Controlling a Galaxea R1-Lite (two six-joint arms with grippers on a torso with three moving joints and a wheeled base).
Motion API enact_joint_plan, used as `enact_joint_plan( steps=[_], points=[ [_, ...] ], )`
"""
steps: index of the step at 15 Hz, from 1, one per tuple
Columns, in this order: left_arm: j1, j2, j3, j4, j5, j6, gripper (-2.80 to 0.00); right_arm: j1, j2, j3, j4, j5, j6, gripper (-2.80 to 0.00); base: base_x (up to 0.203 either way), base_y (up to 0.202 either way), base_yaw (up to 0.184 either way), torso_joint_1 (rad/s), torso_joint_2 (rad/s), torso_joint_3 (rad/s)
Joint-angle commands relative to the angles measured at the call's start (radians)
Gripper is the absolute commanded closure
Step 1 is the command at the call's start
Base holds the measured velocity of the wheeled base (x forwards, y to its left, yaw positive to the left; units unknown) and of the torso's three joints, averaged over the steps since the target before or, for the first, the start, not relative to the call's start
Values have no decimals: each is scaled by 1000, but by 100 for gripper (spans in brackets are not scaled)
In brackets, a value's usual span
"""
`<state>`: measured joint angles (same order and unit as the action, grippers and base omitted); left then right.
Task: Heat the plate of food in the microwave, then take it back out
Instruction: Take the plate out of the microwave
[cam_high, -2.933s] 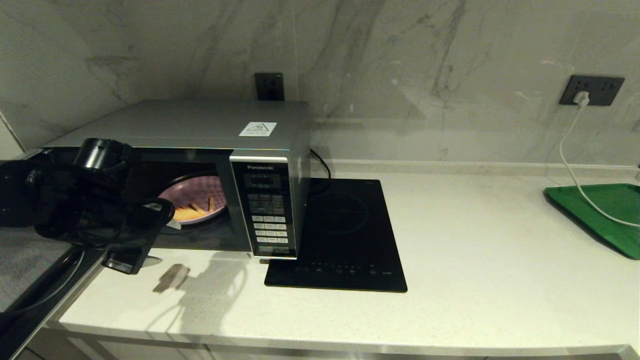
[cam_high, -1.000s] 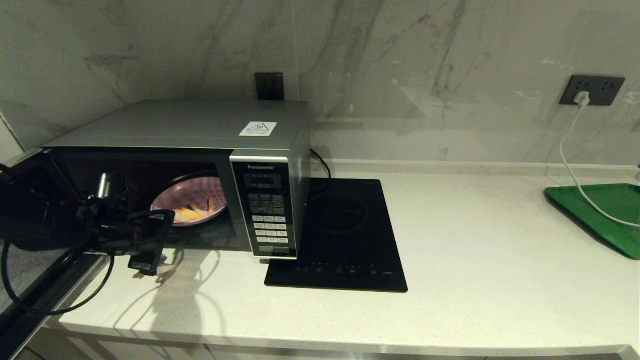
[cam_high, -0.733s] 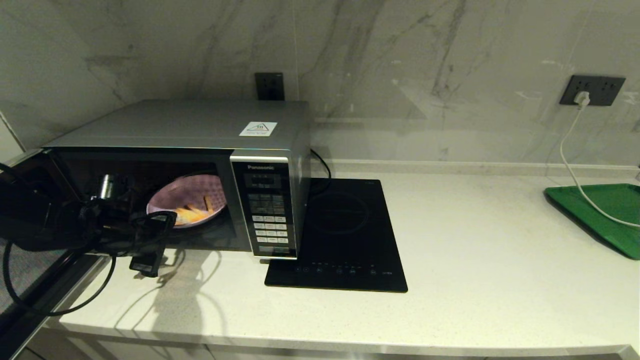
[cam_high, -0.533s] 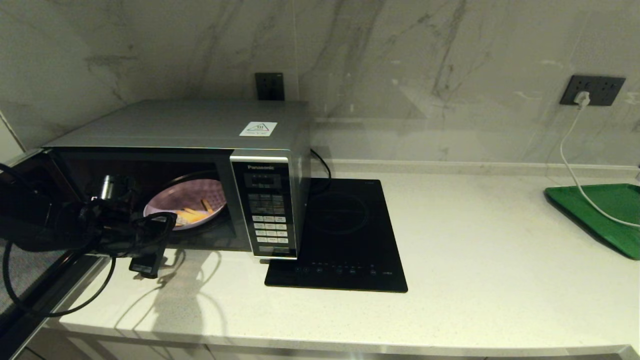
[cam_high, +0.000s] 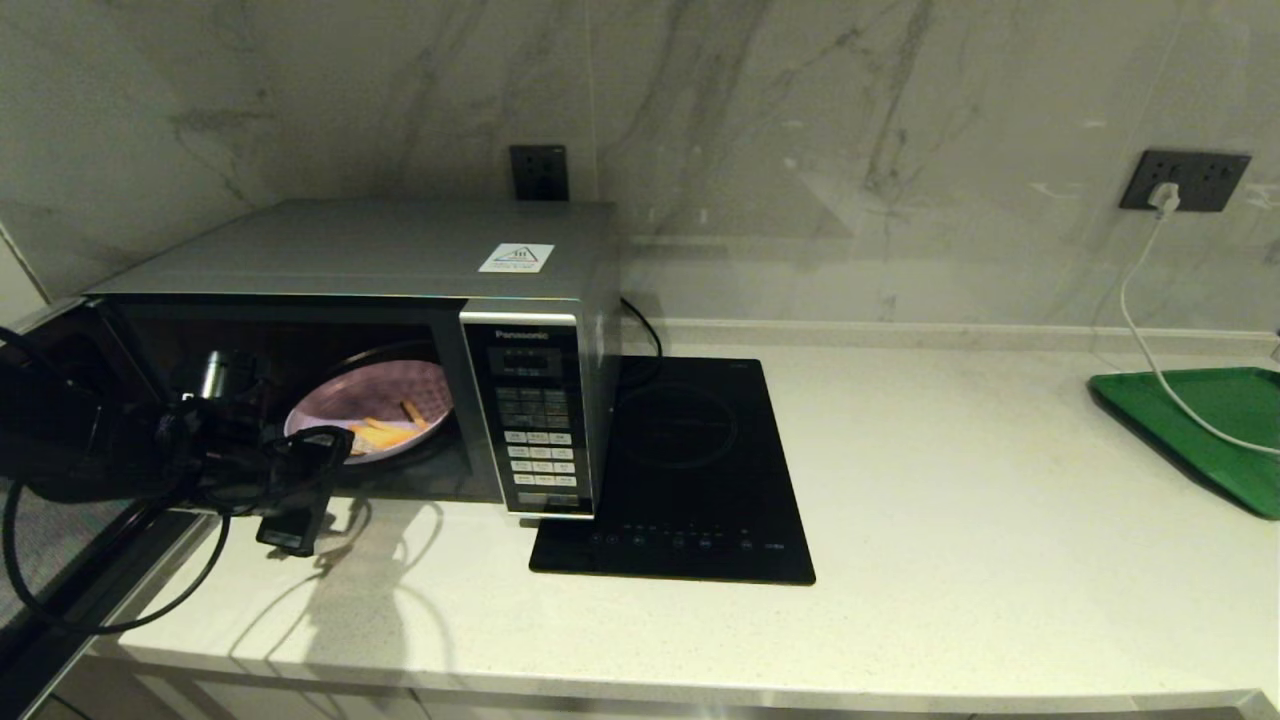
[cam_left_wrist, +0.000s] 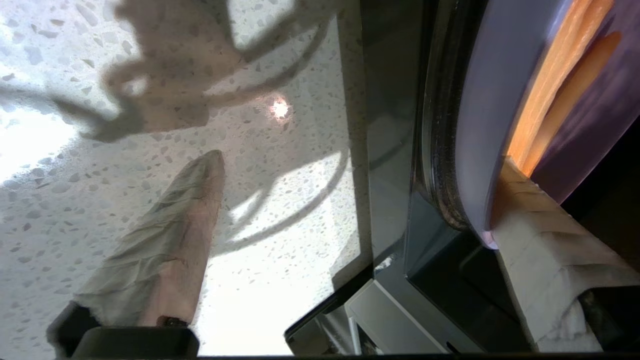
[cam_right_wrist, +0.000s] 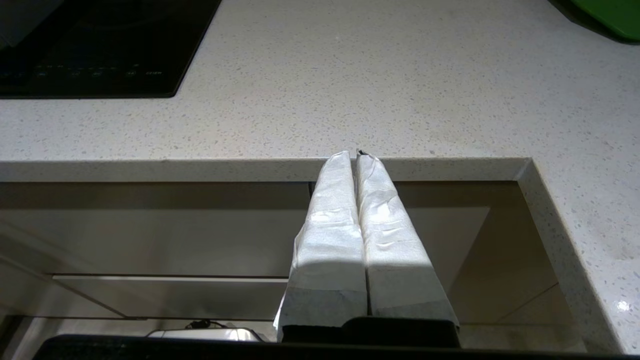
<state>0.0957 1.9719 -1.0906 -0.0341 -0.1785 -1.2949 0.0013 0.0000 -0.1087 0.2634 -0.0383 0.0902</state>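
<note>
The silver-grey microwave (cam_high: 400, 250) stands at the left of the counter with its door swung open. Inside sits the lilac plate (cam_high: 380, 395) with orange-yellow fries (cam_high: 385, 430). My left gripper (cam_high: 335, 450) is at the oven's mouth and stands open. In the left wrist view, one taped finger (cam_left_wrist: 540, 240) lies on the plate's (cam_left_wrist: 480, 125) inner face at its near rim, beside the fries (cam_left_wrist: 560, 95). The other finger (cam_left_wrist: 175, 240) hangs over the counter in front of the microwave's sill (cam_left_wrist: 390, 125). My right gripper (cam_right_wrist: 356, 152) is shut and empty above the counter's front edge.
A flat black induction hob (cam_high: 690, 470) lies right of the microwave. A green tray (cam_high: 1210, 420) sits at the far right with a white cable (cam_high: 1140, 310) running to a wall socket. The open microwave door (cam_high: 60, 540) juts out at the far left.
My left arm came down from in front of the oven to its mouth. Over the last second the plate has slid a little left, toward the gripper.
</note>
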Motion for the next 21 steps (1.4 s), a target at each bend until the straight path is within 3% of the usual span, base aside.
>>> enact_joint_plan(
  steps=[1, 16, 21],
  points=[
    [-5, -4, 0, -1, -1, -6, 0, 1, 0, 0, 2, 0, 0, 0, 0, 0, 0, 0, 0, 0],
    [-37, -1, -5, -2, 11, -7, 0, 0, 0, 0, 2, 0, 0, 0, 0, 0, 0, 0, 0, 0],
    [-37, -4, -71, 6, 11, -12, 0, 0, 0, 0, 2, 0, 0, 0, 0, 0, 0, 0, 0, 0]
  ],
)
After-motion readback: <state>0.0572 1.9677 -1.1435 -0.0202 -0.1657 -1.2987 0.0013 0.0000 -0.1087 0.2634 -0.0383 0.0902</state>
